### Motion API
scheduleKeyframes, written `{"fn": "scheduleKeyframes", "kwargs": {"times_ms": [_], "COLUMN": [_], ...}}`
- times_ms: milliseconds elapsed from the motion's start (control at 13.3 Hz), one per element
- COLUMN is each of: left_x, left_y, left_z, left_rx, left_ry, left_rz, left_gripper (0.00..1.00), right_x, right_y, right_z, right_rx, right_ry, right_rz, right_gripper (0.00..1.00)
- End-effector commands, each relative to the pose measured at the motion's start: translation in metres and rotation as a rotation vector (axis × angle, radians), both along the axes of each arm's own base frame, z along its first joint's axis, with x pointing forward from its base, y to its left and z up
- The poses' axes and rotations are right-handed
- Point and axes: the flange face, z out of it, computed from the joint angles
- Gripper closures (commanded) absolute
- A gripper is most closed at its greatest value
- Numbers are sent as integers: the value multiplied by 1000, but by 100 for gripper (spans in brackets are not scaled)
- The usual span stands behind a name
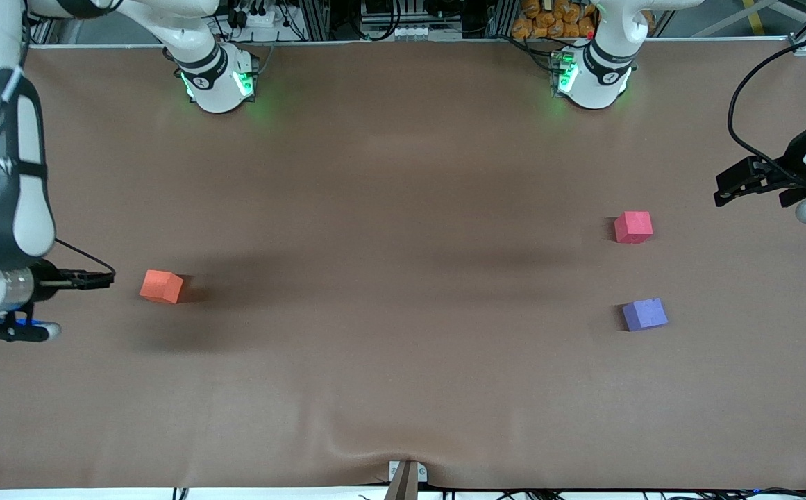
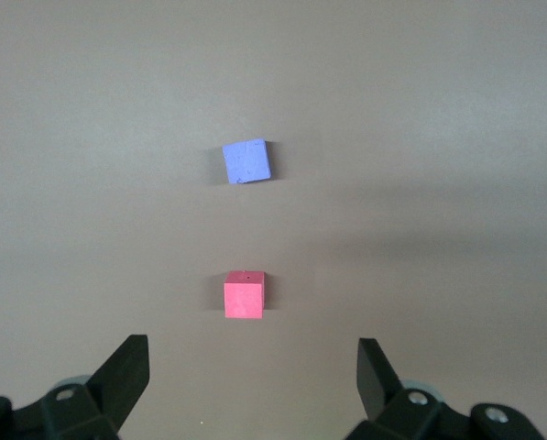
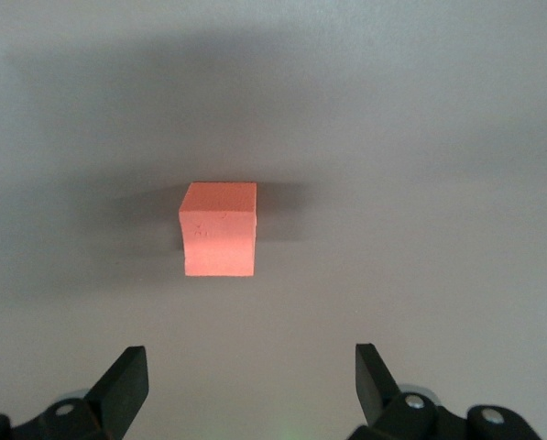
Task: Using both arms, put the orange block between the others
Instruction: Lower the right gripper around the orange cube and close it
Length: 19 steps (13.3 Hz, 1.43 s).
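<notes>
The orange block (image 1: 162, 286) (image 3: 219, 229) lies on the brown table toward the right arm's end. My right gripper (image 1: 101, 279) (image 3: 252, 367) hangs open just beside it, at that same end, with nothing between its fingers. The pinkish-red cube (image 1: 633, 227) (image 2: 244, 295) and the bluish-purple cube (image 1: 644, 314) (image 2: 246, 161) sit apart toward the left arm's end, the purple one nearer the front camera. My left gripper (image 1: 729, 187) (image 2: 253, 367) is open and empty, held over the table's edge at the left arm's end, beside the pinkish-red cube.
The brown table cloth (image 1: 403, 347) has a wrinkle at its front edge by a small clamp (image 1: 407, 478). Both green-lit arm bases (image 1: 219, 80) (image 1: 586, 76) stand along the table's edge farthest from the front camera.
</notes>
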Motion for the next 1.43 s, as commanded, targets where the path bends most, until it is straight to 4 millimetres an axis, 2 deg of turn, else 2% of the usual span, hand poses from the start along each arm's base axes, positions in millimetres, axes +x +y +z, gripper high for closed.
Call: {"fn": "scheduleKeyframes", "kwargs": {"times_ms": [0, 151, 302, 603, 980, 1357], "left_x": [0, 0, 0, -1, 1, 1], "left_y": [1, 0, -1, -3, 0, 0], "left_z": [3, 3, 2, 2, 0, -1], "left_rx": [11, 11, 11, 9, 9, 10], "left_ry": [0, 0, 2, 2, 7, 8], "left_rz": [5, 3, 2, -4, -1, 0], "left_gripper": [0, 0, 0, 0, 0, 0], "right_x": [13, 17, 9, 1, -3, -21], "right_y": [30, 30, 36, 41, 42, 42], "right_z": [-21, -43, -67, -90, -99, -113], "right_rx": [-13, 2, 14, 40, 38, 32], "right_ry": [2, -15, 22, -7, -21, -77], "right_rz": [58, 55, 80, 150, 151, 151], "right_gripper": [0, 0, 0, 0, 0, 0]}}
